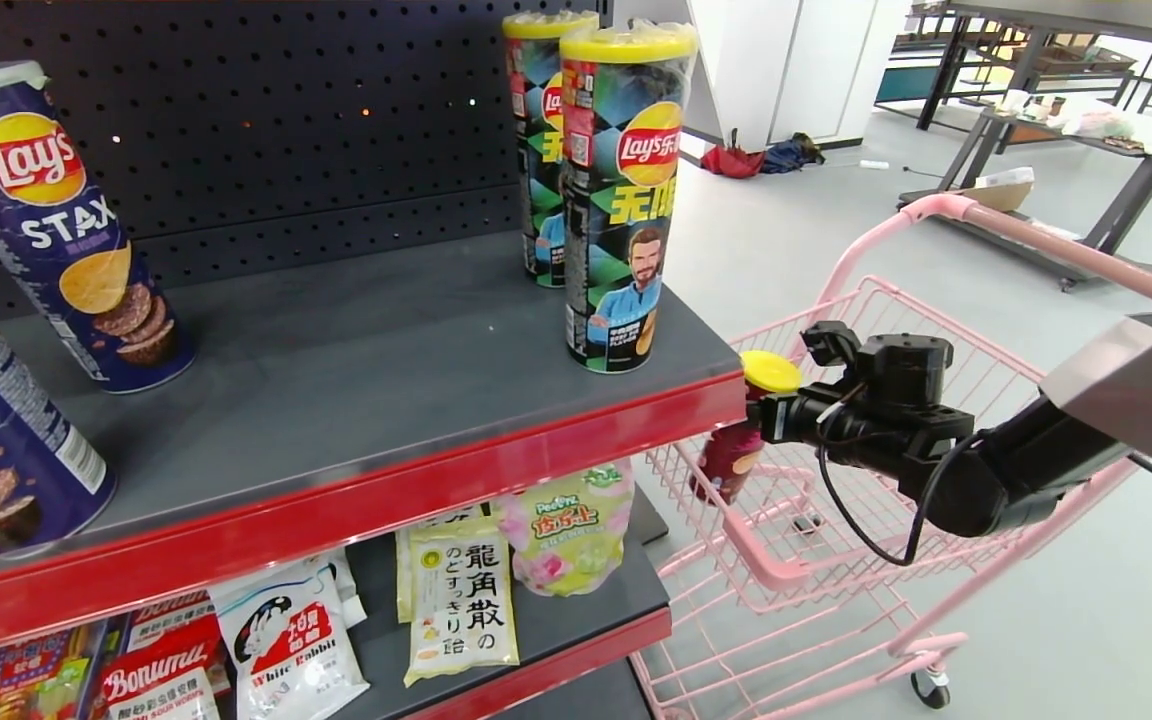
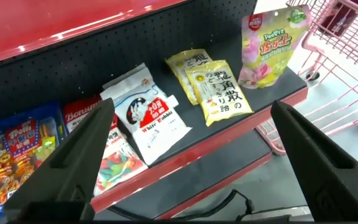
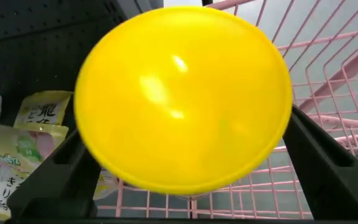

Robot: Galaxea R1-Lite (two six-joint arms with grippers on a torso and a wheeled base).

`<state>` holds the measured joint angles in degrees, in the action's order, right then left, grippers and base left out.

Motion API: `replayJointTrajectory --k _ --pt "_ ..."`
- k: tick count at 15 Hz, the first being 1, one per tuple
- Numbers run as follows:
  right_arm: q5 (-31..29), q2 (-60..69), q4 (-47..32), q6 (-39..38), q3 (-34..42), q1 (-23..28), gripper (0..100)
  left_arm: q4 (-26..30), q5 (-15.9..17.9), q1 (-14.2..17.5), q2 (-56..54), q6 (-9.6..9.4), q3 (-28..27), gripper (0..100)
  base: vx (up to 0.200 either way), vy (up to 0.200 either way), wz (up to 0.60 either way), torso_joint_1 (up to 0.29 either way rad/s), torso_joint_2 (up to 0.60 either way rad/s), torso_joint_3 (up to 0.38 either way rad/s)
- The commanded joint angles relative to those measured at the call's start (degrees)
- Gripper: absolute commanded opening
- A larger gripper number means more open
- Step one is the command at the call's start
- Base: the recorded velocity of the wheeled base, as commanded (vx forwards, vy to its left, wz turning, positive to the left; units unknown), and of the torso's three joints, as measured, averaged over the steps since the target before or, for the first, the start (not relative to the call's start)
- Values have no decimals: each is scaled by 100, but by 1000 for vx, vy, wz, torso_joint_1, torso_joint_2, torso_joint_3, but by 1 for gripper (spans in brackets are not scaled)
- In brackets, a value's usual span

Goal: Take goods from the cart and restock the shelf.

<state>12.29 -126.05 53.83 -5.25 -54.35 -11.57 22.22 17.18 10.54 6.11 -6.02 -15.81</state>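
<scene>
Left gripper (image 2: 191, 106) wide open, facing lower shelf (image 2: 197, 140).
White bag (image 2: 148, 118) mid-shelf, yellow packets (image 2: 213, 90) just beside it, green pouch (image 2: 269, 46) upright at shelf end.

The right arm (image 1: 996, 480), middle right, is matte black and blocky (thin black cable (image 1: 836, 510) looping beneath). The left tool (image 2: 191, 109) has two black wedge fingers (image 2: 79, 162).

**Can** (image 1: 729, 455): a dark red tube with a yellow lid (image 3: 182, 99), near upright. The right gripper (image 1: 764, 412) is open around it just under the lid. It stands in the cart's corner nearest the shelf, with the lid just beside the right end of the shelf's red front edge.

**Cart** (image 1: 766, 572): a pink wire basket on wheels, standing off the shelf's right end.

**Shelf** (image 1: 336, 360): a grey board with a red front edge.
</scene>
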Motion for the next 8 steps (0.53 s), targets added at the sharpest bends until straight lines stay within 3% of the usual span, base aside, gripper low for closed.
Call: replayJointTrajectory --k 1,6,7,8 --pt "2 -201 4 -11 -120 -12 100 1 5 0 4 -4 8 100 0 0 0 0 0 0" --pt "-25 -412 13 -55 -401 -56 100 10 -65 0 -4 -4 43 100 0 0 0 0 0 0" --pt "-33 -420 13 -134 -401 -118 0 10 -74 0 -4 -4 61 100 0 0 0 0 0 0" --pt "-33 -429 13 -178 -410 -135 0 10 -74 0 -4 -13 69 100 0 0 0 0 0 0"
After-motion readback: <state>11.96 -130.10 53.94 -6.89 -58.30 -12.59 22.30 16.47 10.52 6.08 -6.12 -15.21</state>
